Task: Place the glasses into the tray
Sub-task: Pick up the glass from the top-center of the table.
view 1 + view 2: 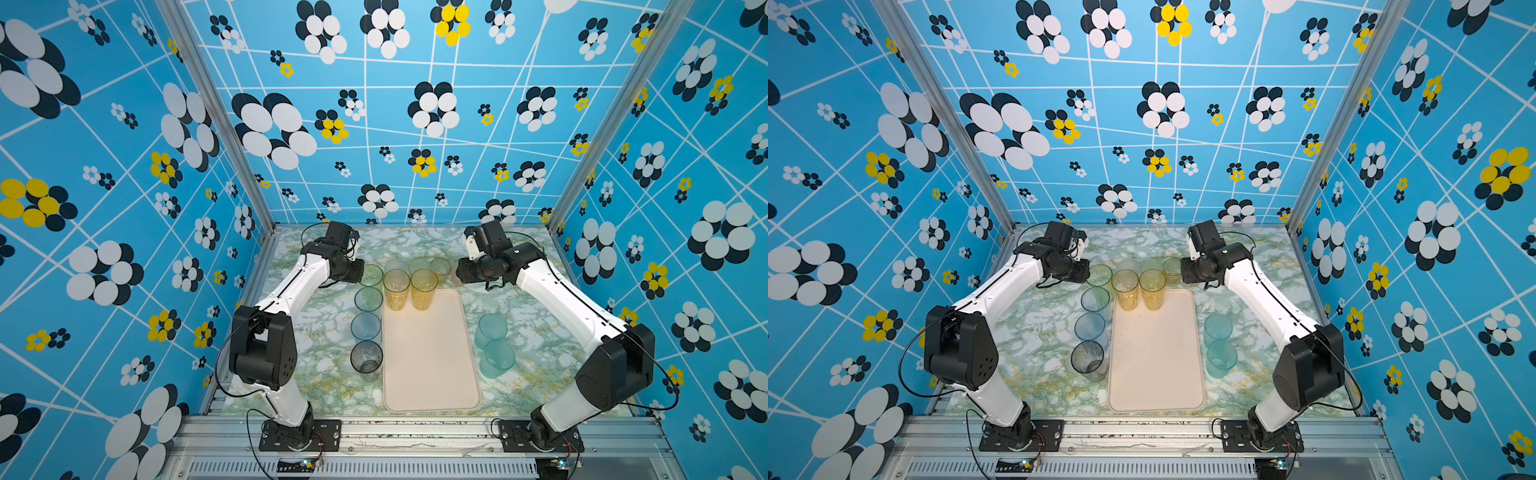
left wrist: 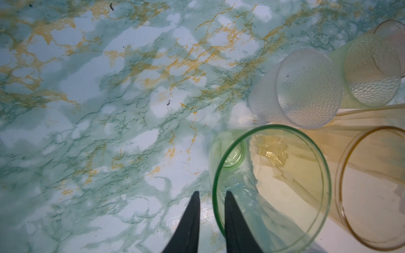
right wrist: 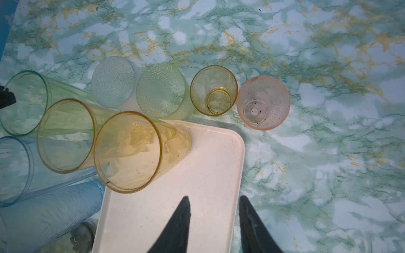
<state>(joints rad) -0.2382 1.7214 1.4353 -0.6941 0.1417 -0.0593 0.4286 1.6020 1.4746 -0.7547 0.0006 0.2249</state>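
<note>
The left tool (image 2: pixel 212 192) straddles the wall of the green tumbler (image 2: pixel 238 186), one finger inside and one outside; whether it pinches cannot be told. The right tool (image 3: pixel 214 197) hangs open and empty over the edge of the tray (image 3: pixel 197 164). Ahead of it, two amber tumblers (image 3: pixel 129 151) stand on the tray, and a pink tumbler (image 3: pixel 263 103) stands beyond on the counter (image 3: pixel 328 131).

tray (image 1: pixel 432 365): cream, flat, low-rimmed | amber glasses (image 1: pixel 423 291): two upright at its far end (other glasses (image 1: pixel 368 298) stand beside it)
</note>
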